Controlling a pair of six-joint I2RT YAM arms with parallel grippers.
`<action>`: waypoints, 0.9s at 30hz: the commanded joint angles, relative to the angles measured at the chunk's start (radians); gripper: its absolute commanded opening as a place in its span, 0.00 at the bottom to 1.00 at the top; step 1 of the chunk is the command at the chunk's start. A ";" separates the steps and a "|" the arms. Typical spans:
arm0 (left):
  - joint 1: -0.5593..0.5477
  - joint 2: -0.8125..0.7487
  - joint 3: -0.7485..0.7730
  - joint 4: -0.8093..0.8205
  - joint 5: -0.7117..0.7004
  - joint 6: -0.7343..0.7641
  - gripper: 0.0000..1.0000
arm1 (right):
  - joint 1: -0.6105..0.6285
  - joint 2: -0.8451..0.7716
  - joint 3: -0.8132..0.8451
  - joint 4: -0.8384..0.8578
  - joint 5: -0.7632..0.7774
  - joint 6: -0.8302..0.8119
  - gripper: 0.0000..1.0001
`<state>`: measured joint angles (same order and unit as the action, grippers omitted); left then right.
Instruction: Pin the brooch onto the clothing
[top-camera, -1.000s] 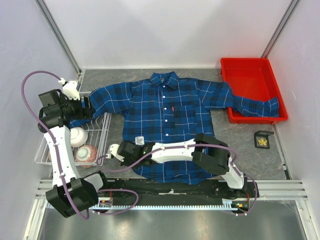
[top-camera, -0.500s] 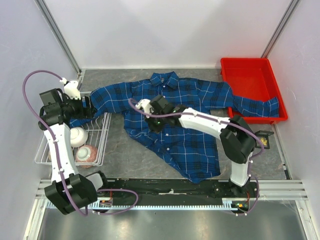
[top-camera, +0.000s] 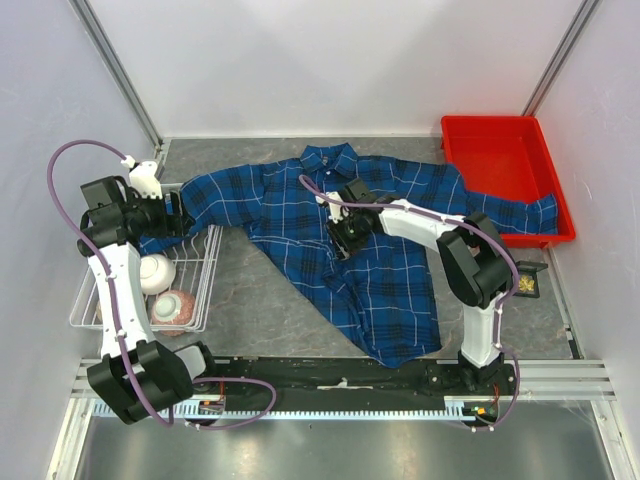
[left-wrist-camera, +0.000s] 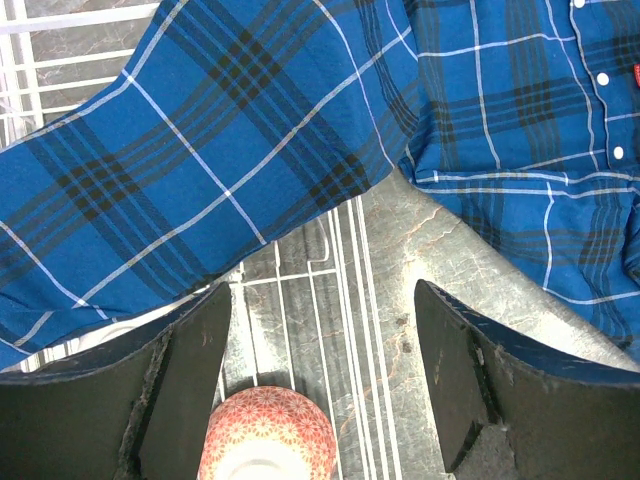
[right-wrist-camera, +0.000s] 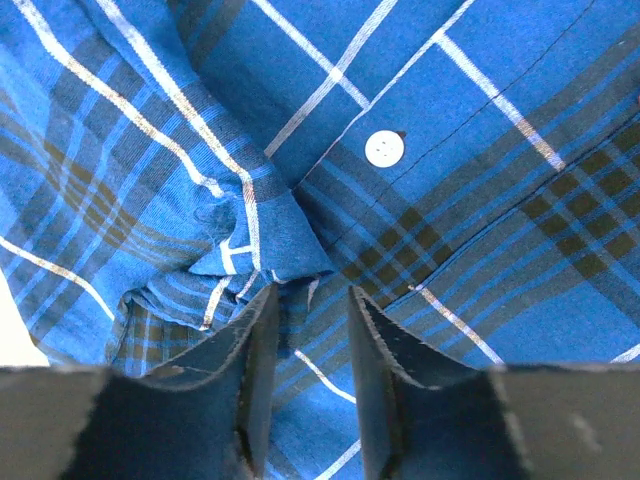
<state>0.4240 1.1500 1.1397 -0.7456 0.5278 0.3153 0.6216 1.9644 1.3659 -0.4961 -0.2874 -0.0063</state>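
Top external: pinches clothing (top-camera: 390, 290) fold at centre with right fingers (top-camera: 342, 238), almost closed. Holds left fingers (top-camera: 172, 214) wide apart, empty, at 9 o'clock over basket (top-camera: 205, 290). Shows brooch (top-camera: 525, 283) at 3 o'clock on surface (top-camera: 250, 300).

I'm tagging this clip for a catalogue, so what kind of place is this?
Probably a robotics lab test cell: blank panel walls enclose the table, robot arms are bolted to a rail at its edge, and props lie staged: a plaid shirt, red tray, wire basket.
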 joint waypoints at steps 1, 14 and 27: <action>-0.001 0.001 0.026 0.028 0.031 0.011 0.80 | 0.006 -0.067 0.056 -0.041 0.008 -0.050 0.50; -0.001 0.005 0.019 0.048 0.041 -0.002 0.80 | 0.030 -0.139 0.124 -0.130 0.056 -0.159 0.68; 0.001 0.001 0.015 0.052 0.041 -0.008 0.80 | 0.139 -0.007 0.137 -0.151 0.172 -0.104 0.68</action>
<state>0.4240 1.1568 1.1397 -0.7261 0.5377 0.3149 0.7605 1.9095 1.4765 -0.6456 -0.1970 -0.1410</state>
